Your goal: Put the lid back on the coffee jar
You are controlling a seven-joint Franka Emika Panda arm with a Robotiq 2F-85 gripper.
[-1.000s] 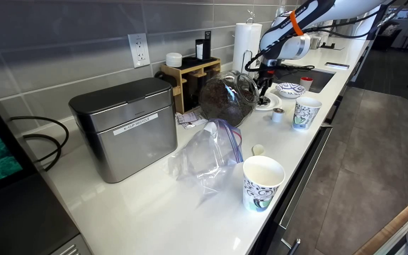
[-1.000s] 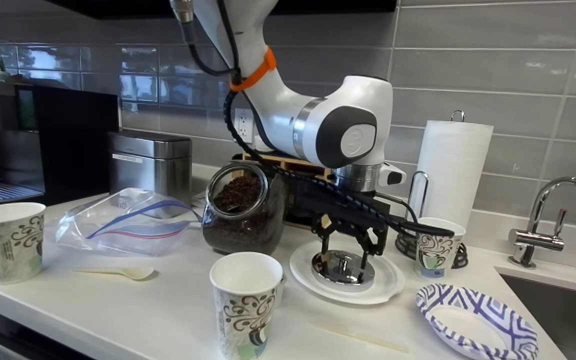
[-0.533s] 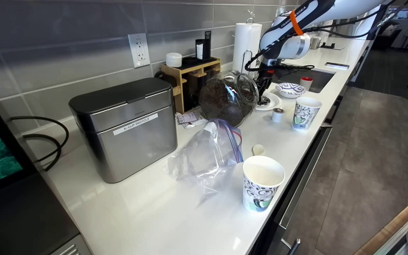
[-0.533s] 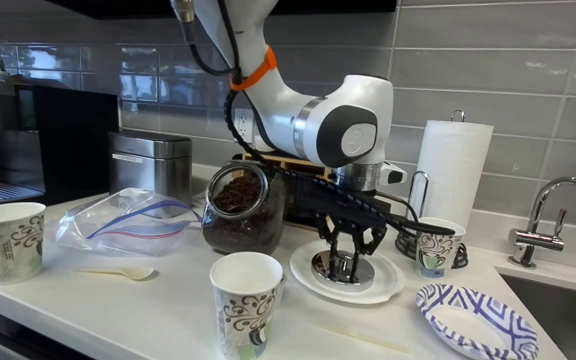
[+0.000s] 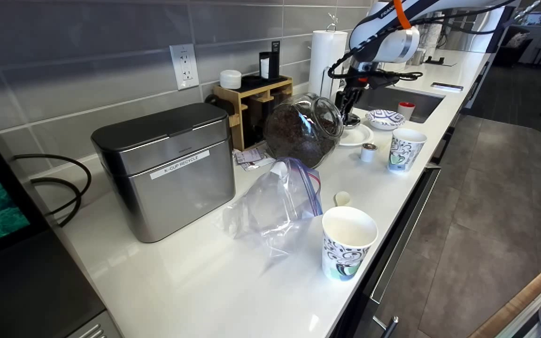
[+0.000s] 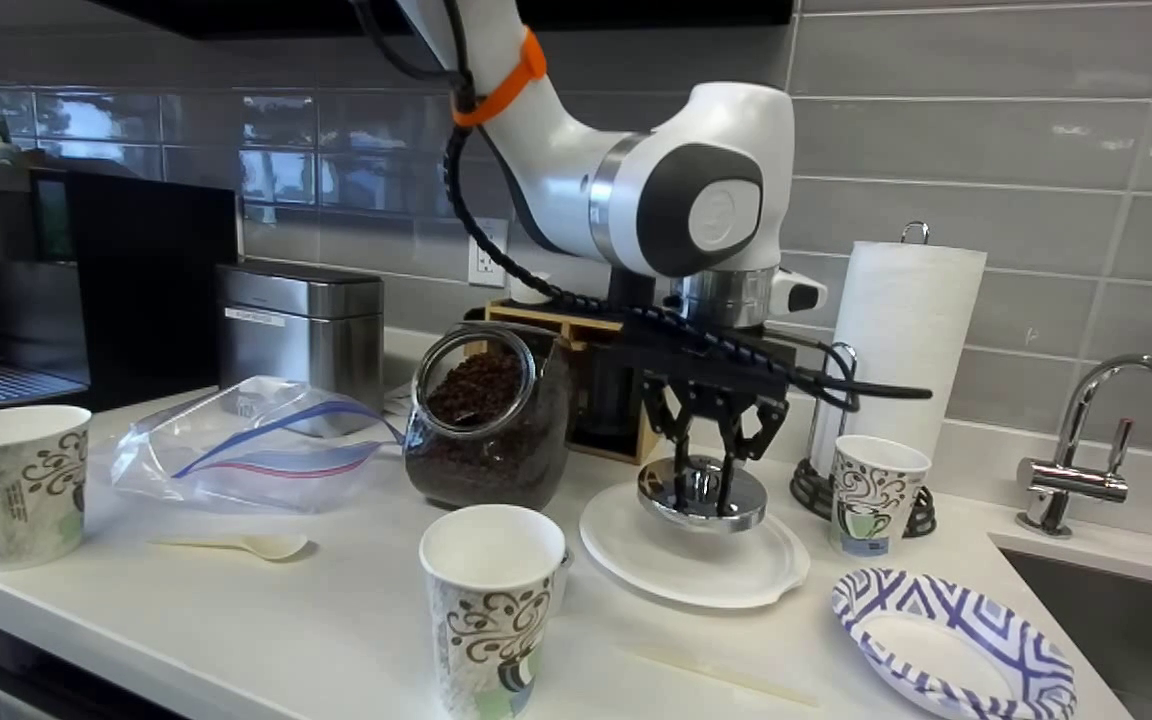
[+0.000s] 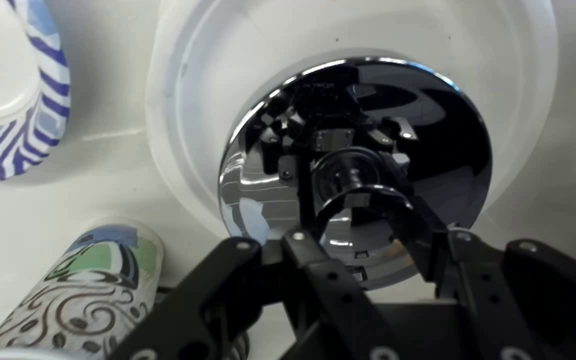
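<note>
Counter (image 5: 181, 291) bright; wall tiles (image 6: 276, 170) dim, reflecting light patches; lid (image 7: 348, 170) glinting in wrist view.

The wall (image 6: 976, 150) is grey glossy tile with pale grout in both exterior views — a white outlet (image 5: 184, 66) set in it, a black overhang (image 6: 666, 12) above, and bluish-white reflections (image 6: 96, 115) toward the left in an exterior view. Along its foot runs a white counter (image 5: 195, 291), catching bright glare (image 5: 313, 322), with a grey sink (image 6: 1151, 625) let into it, a chrome tap (image 6: 1076, 480) beside the sink and, below, dark fronts (image 5: 357, 314) with metal handles (image 5: 405, 237). The floor (image 5: 496, 197) is large grey-brown tiles, darker farther off — where a dark chair (image 5: 507, 54) stands near the upper right corner of an exterior view.
</note>
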